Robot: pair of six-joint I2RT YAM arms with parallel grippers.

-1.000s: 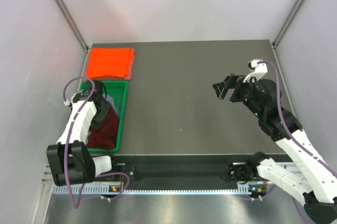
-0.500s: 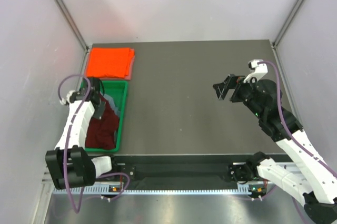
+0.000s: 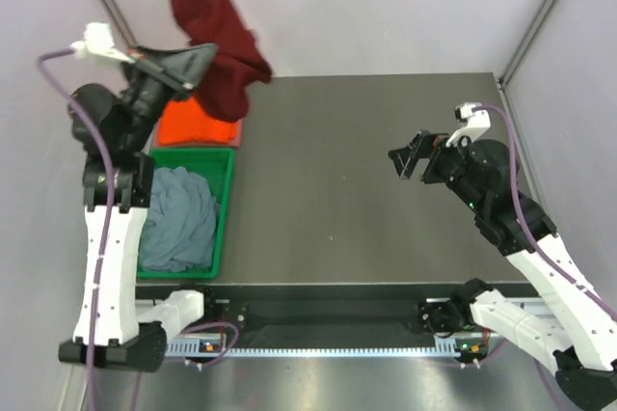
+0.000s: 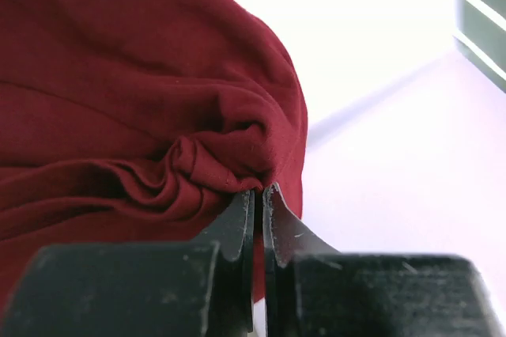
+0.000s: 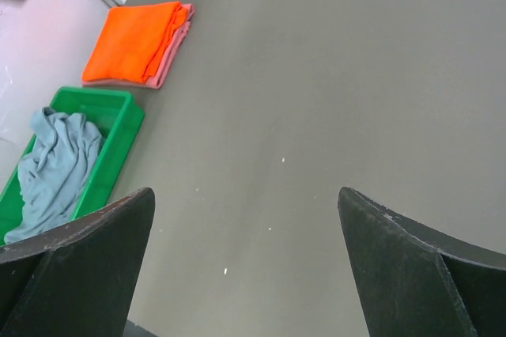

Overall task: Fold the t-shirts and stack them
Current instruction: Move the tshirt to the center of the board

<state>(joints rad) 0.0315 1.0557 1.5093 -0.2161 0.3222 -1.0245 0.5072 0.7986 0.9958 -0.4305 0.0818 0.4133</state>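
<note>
My left gripper [image 3: 202, 52] is raised high over the table's back left corner and is shut on a bunch of the dark maroon t-shirt [image 3: 227, 49], which hangs crumpled from it. In the left wrist view the cloth [image 4: 118, 100] is pinched between the closed jaws of the gripper [image 4: 258, 191]. The folded orange t-shirt [image 3: 193, 126] lies at the back left, partly hidden behind the maroon one. The grey-blue t-shirt [image 3: 178, 218] lies crumpled in the green tray [image 3: 227, 208]. My right gripper [image 3: 410, 158] hovers open over the right side of the table, holding nothing.
The right wrist view shows the orange t-shirt [image 5: 134, 40] resting on a pink layer [image 5: 170, 56], and the green tray [image 5: 118, 127] with the grey-blue t-shirt [image 5: 55, 163]. The dark grey tabletop [image 3: 366, 189] spreads between the arms. White walls enclose the table.
My left gripper shut on the maroon t-shirt in the tray and lifted it high toward the back left, uncovering the grey-blue t-shirt. The right arm has barely moved.
</note>
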